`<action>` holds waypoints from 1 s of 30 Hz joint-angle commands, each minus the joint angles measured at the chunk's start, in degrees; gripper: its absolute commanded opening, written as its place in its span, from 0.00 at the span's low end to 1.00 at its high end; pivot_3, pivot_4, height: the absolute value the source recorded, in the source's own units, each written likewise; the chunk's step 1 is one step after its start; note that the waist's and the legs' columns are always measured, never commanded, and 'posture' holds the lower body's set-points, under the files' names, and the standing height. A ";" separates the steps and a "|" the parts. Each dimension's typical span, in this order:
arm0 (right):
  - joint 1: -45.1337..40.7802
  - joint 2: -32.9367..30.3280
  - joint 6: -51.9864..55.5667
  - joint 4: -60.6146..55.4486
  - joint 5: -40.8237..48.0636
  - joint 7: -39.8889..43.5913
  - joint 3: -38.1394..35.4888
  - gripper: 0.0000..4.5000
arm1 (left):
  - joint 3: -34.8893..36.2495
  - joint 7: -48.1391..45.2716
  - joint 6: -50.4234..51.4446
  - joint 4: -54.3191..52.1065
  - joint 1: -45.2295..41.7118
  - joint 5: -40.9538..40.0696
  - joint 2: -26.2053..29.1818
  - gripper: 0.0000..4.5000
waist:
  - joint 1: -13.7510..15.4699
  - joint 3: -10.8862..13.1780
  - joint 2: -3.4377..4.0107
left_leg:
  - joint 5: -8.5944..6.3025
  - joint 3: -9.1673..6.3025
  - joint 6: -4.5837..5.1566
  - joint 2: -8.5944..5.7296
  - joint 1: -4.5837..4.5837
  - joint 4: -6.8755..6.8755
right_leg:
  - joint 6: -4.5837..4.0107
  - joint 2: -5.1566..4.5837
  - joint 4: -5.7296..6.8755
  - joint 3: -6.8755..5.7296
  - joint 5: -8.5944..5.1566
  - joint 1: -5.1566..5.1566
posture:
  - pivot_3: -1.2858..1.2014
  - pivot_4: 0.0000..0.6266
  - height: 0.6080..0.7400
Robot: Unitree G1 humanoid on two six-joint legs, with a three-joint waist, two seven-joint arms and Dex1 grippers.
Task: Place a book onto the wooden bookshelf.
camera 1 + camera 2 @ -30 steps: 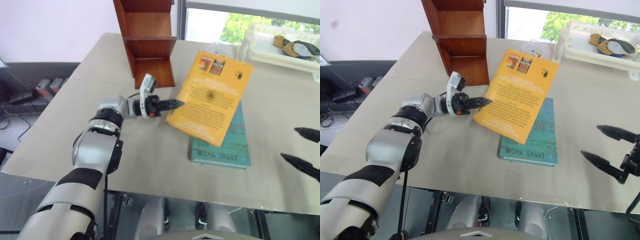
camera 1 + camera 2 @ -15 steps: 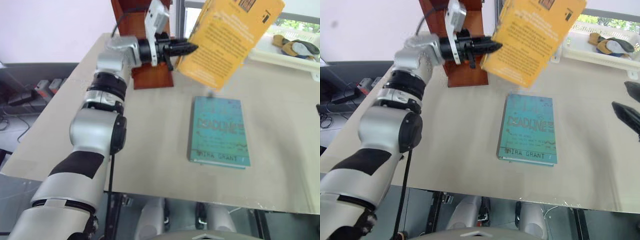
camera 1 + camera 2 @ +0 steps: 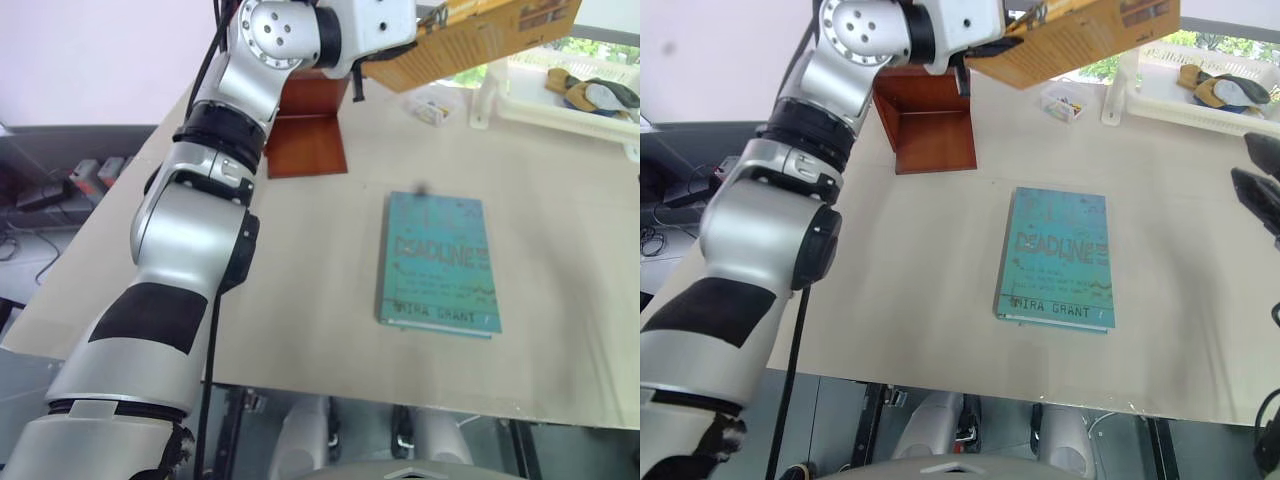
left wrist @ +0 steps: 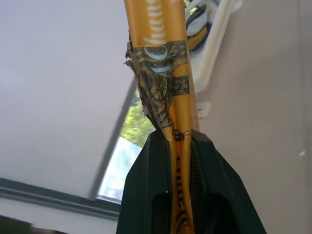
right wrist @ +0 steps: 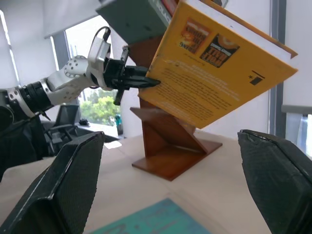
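Left pincer (image 5: 146, 83) clamps book (image 5: 214, 73) aloft beside wooden bookshelf (image 5: 168, 141); right pincer (image 5: 170, 180) wide

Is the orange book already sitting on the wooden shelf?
No, the left pincer holds the orange book in the air beside the wooden bookshelf.

The left gripper (image 5: 146, 83), jaws clamped on the book (image 5: 219, 73), has lifted it off the teal book (image 3: 440, 262) and raised it high above the counter (image 3: 300, 300), beside the bookshelf (image 5: 165, 141).
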 commanded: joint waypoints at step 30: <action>-14.18 -4.85 0.68 16.22 -5.12 13.23 6.62 1.00 | -8.17 4.44 2.93 -2.93 -2.50 19.64 17.07 0.02 | -0.01 0.01 0.00 | 0.00 0.73 0.00 0.09 -0.14 0.02 | 0.02 -0.02 0.49 0.64 -0.02 -0.71 | 0.52 0.24 0.79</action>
